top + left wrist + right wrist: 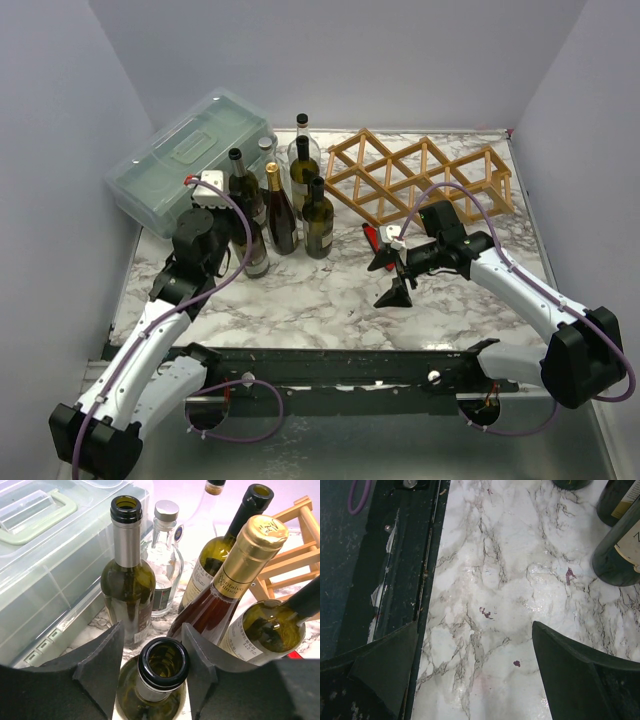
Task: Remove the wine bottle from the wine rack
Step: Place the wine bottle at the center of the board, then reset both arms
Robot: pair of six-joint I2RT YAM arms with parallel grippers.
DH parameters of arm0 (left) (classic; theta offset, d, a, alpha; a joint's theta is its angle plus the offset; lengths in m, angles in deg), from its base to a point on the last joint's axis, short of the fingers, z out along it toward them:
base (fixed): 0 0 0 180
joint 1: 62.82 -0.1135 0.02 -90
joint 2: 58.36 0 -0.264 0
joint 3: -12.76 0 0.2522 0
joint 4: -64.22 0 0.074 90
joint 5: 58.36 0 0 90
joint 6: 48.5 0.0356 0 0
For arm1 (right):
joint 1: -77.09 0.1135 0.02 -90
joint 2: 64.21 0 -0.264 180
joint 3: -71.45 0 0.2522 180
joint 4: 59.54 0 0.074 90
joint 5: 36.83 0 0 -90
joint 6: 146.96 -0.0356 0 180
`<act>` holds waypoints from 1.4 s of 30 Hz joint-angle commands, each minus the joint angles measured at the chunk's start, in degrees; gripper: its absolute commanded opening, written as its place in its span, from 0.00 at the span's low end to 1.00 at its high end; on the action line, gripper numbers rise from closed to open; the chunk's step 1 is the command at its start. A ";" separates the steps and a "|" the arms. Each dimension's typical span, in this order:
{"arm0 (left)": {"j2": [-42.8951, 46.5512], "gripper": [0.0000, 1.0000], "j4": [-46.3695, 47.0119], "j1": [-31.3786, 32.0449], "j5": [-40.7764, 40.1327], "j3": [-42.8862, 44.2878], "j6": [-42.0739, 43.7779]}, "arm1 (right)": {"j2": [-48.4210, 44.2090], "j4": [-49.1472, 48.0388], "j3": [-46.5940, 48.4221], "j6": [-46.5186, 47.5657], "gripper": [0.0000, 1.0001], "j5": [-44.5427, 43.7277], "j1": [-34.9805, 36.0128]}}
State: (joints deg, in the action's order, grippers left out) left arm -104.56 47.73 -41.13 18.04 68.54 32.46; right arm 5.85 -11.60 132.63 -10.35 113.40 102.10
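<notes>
the wine bottle (163,670) stands upright on the table (320,300), its open mouth facing straight up between the left jaws. those jaws are parted a little and flank the neck just under the rim. the pad (102,662) at 9 o'clock of the mouth shows a thin gap to the glass. the pad at 3 o'clock sits so close that i cannot tell whether it touches.

in the top view the bottle is at 9 o'clock of the table's middle, on the 7 o'clock edge of a cluster of other bottles (300,200). just beyond it, at 11 and 1 o'clock in the left wrist view, stand a grey-foiled bottle (127,580) and a gold-capped bottle (260,535). the wine rack (420,175) lies at 1 o'clock of the table, well apart from the bottle. a plastic box (185,160) sits at 10 o'clock.

the left arm (150,330) climbs from its base at 7 o'clock toward 11 o'clock, the wrist nearly level at the bottle's neck.

the right arm (520,290) stretches low from 4 o'clock toward the middle. the right jaws are spread wide over bare marble, with nothing between them.
</notes>
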 commanded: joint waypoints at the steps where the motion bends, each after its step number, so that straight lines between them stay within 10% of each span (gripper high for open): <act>1: 2.19 0.55 -0.37 -0.39 1.92 2.01 -0.50 | -0.76 1.07 1.19 0.94 0.99 -0.77 -0.34; 17: 10.27 0.98 -11.61 -0.42 7.83 7.29 -1.89 | -1.33 1.11 1.43 0.72 0.99 -1.55 -0.43; 42: 17.29 0.99 -16.24 -0.27 34.21 5.72 -17.95 | -6.12 1.77 2.89 -2.30 0.99 3.36 -12.95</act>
State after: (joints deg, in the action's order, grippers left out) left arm -87.25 28.56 -41.33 45.82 76.52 19.28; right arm 1.24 -10.14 133.88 -11.07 113.46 91.70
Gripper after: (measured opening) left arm 0.987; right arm 0.992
